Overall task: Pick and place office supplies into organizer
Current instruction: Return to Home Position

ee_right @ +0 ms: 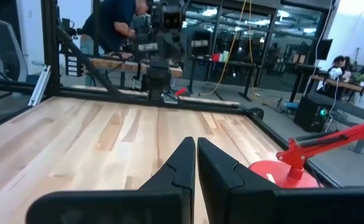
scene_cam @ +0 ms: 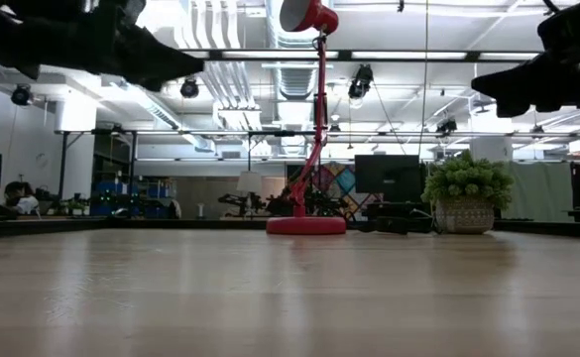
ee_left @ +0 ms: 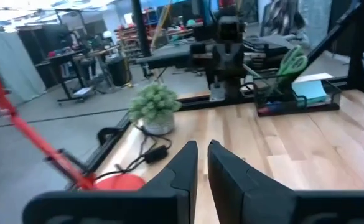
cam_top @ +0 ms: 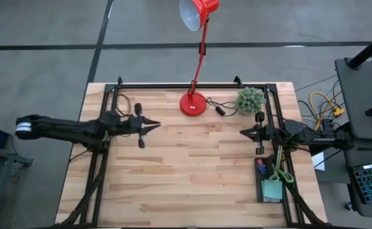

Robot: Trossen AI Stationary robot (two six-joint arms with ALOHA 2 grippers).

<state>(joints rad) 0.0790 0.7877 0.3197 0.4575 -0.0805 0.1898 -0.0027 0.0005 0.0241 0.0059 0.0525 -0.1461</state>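
The organizer (cam_top: 258, 192) is a dark tray at the table's near right corner, also seen in the left wrist view (ee_left: 294, 104). In it stand the green-handled scissors (cam_top: 280, 170) (ee_left: 292, 62), with the light-teal sticky-note pad (cam_top: 273, 189) (ee_left: 311, 88) and small red and dark pieces (cam_top: 261, 169). My left gripper (cam_top: 155, 127) (ee_left: 201, 155) hovers shut above the table's left middle, pointing right. My right gripper (cam_top: 241, 132) (ee_right: 196, 152) hovers shut above the right middle, pointing left, just beyond the organizer's far end. Both grippers are empty. The pencil and the pen cannot be told apart.
A red desk lamp (cam_top: 193, 103) stands at the far edge's middle, with a cable and a green ball plant (cam_top: 250, 100) to its right. Black frame rails (cam_top: 173, 85) run along the far, left and right edges. Bare wood lies between the grippers. A person (ee_right: 116, 18) shows beyond the table.
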